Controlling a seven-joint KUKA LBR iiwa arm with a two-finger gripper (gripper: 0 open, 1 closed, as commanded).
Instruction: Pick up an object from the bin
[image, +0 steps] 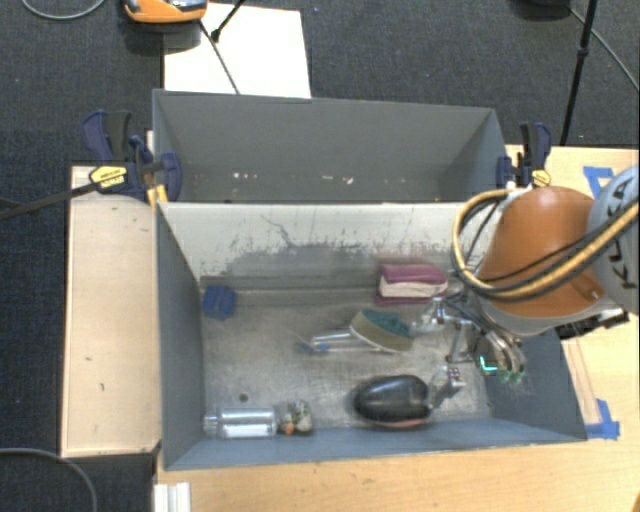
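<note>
The grey metal bin (320, 150) has a wide bare floor in its left half, with room to come down. A small blue block (218, 301) sits by the left wall. A clear plastic bottle (240, 424) lies along the front wall, with a tiny lump (296, 418) just beside it. The right half is crowded: a shiny black oval thing (392, 398) at the front, a tan and green brush with a clear handle (380, 330) behind it, and a dark red and white block (411, 281) by the back wall. The gripper (450, 385) hangs just beside the oval thing's right end.
</note>
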